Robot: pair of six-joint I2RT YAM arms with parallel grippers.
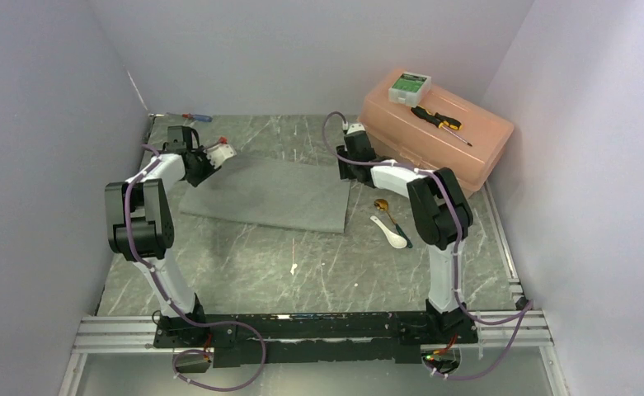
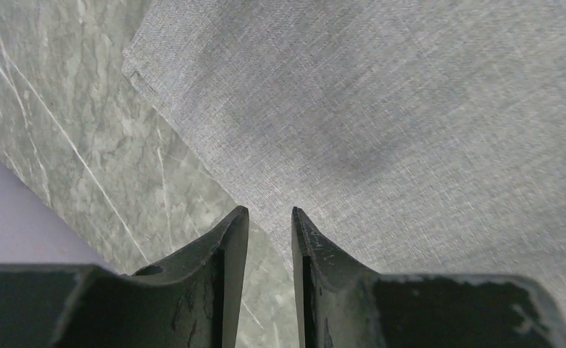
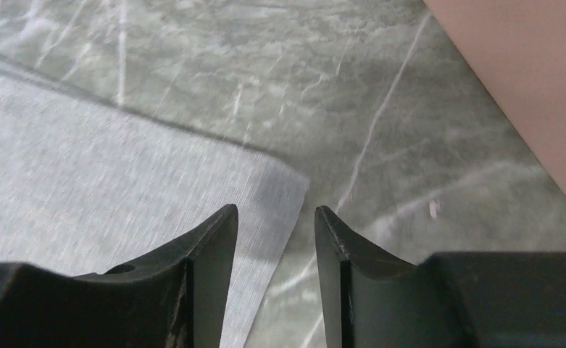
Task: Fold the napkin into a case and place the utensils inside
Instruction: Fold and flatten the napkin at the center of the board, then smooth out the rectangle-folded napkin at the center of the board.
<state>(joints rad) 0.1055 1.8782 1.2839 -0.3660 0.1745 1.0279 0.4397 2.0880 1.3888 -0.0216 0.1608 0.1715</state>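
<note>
The grey napkin (image 1: pixel 269 194) lies flat on the marble table. My left gripper (image 1: pixel 209 163) hovers over its far left edge. In the left wrist view the left gripper (image 2: pixel 270 212) is open by a narrow gap, with the napkin (image 2: pixel 410 109) edge running beneath and nothing between the fingers. My right gripper (image 1: pixel 352 169) sits at the far right corner. In the right wrist view the right gripper (image 3: pixel 276 209) is open above the napkin (image 3: pixel 106 174) corner, holding nothing. The gold-bronze spoon (image 1: pixel 382 205) and the white spoon (image 1: pixel 391 233) lie just right of the napkin.
A pink plastic box (image 1: pixel 458 144) stands at the back right, close to the right arm, with a black-and-yellow screwdriver (image 1: pixel 438 120) and a small white-green pack (image 1: pixel 409 87) on its lid. The box's wall (image 3: pixel 526 72) shows beside the right gripper. A red-and-blue screwdriver (image 1: pixel 196 117) lies at the back left.
</note>
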